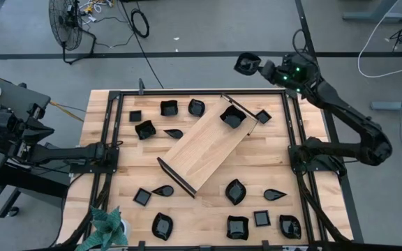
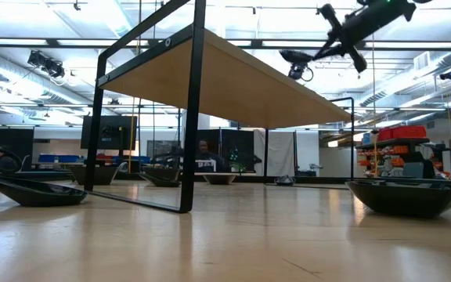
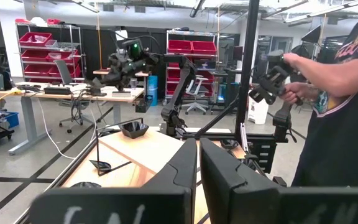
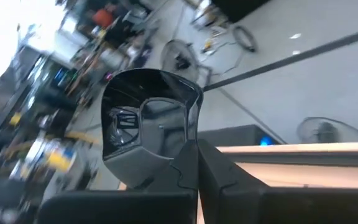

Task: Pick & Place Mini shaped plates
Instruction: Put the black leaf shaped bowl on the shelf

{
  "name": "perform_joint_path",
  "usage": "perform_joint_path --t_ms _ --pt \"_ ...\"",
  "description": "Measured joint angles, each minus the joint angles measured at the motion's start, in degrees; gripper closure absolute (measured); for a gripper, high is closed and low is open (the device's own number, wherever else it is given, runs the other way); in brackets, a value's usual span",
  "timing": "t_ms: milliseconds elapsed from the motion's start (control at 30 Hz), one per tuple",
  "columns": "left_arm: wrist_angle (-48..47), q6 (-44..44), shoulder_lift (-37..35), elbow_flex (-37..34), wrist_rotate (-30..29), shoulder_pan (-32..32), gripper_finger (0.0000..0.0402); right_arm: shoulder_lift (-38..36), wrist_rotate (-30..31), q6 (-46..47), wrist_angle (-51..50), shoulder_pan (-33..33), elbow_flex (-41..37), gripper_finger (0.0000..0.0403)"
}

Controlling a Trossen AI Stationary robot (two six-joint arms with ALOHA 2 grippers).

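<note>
Glossy black mini shaped plates (image 1: 236, 191) dot the table around the light-wood tray (image 1: 208, 149) (black ends).

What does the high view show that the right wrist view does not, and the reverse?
Only the high view shows the wooden tray with one plate on its end, the many plates lying around it on the table, and the left arm waiting at the table's left edge. Only the right wrist view shows the held plate's glossy inside close up. Both show the right gripper shut on a plate, beyond the table's far edge.
</note>
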Motion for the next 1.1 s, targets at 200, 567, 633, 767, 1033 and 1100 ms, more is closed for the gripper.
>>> perform_joint_path --t_ms 200,567,633,767,1033,1100 --pt "-0.01 0.00 0.00 0.00 -0.01 -0.02 0.0376 0.00 -7.27 -8.88 -0.15 2.07 1.98 0.0403" --pt "0.00 0.00 0.00 0.00 0.00 -0.02 0.0376 0.02 -28.56 -28.05 0.65 4.69 2.21 0.0403" --pt "-0.02 0.00 0.00 0.00 0.02 0.00 0.0376 0.02 -31.45 -30.63 0.82 5.25 2.21 0.0403" --pt "-0.02 0.00 0.00 0.00 0.02 0.00 0.0376 0.02 -37.06 -32.51 1.08 6.14 2.21 0.0403" --pt "-0.02 0.00 0.00 0.00 0.02 0.00 0.0376 0.81 -41.93 -31.42 2.29 6.83 2.36 0.0403" --pt "0.00 0.00 0.00 0.00 0.00 -0.02 0.0376 1.75 -42.32 -30.69 1.45 7.47 3.54 0.0403"
